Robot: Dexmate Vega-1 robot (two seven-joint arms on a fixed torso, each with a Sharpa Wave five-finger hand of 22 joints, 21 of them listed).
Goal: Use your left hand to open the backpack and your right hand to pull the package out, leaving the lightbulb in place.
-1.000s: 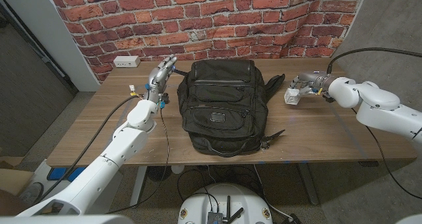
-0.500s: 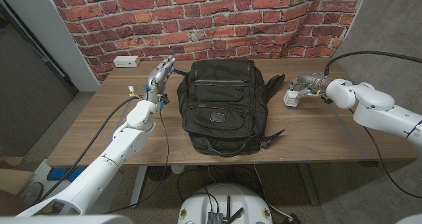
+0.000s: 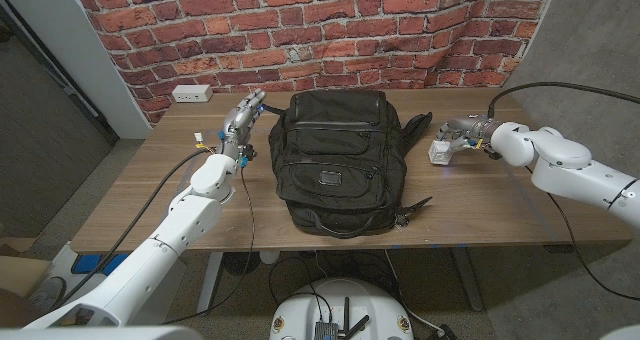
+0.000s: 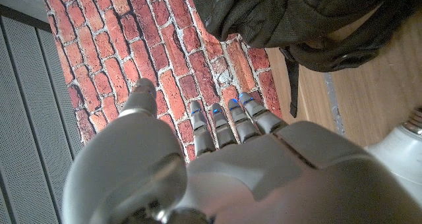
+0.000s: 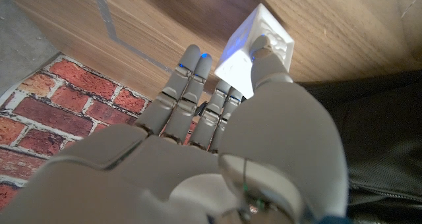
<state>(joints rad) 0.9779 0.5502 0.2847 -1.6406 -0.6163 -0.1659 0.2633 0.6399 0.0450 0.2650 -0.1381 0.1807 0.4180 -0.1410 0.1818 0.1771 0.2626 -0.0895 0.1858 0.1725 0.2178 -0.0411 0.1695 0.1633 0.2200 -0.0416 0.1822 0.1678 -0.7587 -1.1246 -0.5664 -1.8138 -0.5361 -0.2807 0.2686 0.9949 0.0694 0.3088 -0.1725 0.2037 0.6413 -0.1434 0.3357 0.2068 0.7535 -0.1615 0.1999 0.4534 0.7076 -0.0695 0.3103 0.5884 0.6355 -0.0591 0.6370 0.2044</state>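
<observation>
Starting at the table's [image 3: 130,195] far left corner, I note a white power strip [image 3: 190,93] lying against the brick wall [image 3: 300,30]. Next along, my left hand [image 3: 243,116] stands just beside the upper left side of the backpack [image 3: 335,160], fingers extended toward the wall and holding nothing. In the left wrist view the same hand [image 4: 217,165] shows its fingers [image 4: 231,122] straight and slightly apart, with the backpack [image 4: 297,20] close beside them; I cannot tell whether any finger touches the fabric.

The backpack, black, lies flat in the middle of the table with its top end toward the wall. Its zips appear closed (no opening shows from the head view), and a strap trails off its right side.

To the right of the backpack, my right hand [image 3: 462,132] holds a small white package [image 3: 441,150] low over the table. The right wrist view confirms this: the hand [image 5: 217,151] pinches the white box [image 5: 254,49] between thumb and fingers [image 5: 191,76], with the backpack's edge [image 5: 382,132] alongside. Whether the package touches the wood I cannot tell.
</observation>
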